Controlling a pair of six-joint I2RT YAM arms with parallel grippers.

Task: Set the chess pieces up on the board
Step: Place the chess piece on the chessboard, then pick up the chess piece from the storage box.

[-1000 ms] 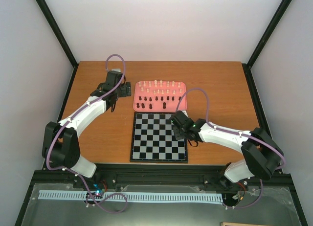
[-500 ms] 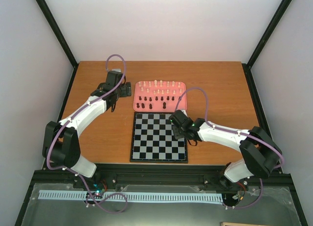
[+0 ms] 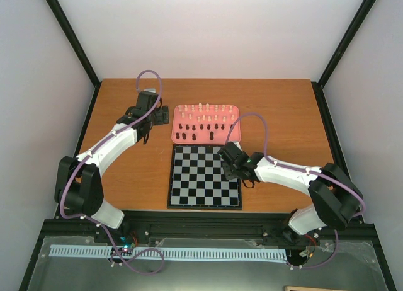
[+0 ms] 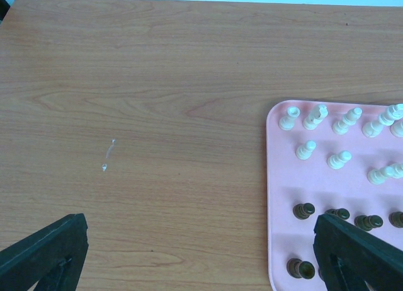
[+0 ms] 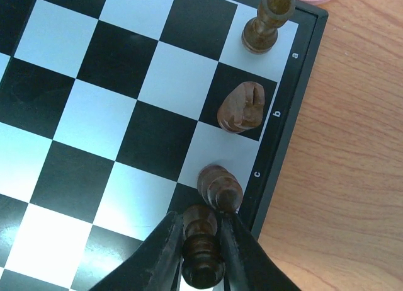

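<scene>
At the bottom of the right wrist view, the right gripper (image 5: 201,220) pinches a dark piece (image 5: 201,258) on the right edge row of the board (image 5: 82,114), just beside the dark bishop (image 5: 220,188) above it. Spreading or lifting carelessly could, I judge, clip and topple that bishop. The left gripper (image 4: 198,225) hangs wide open by the pink tray (image 4: 272,196), holding nothing.

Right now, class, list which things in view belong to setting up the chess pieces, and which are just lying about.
Job: board; chess pieces on pink tray; three dark pieces already placed; dark piece in right gripper.
Lying about: white scuff on table; purple cable.
</scene>
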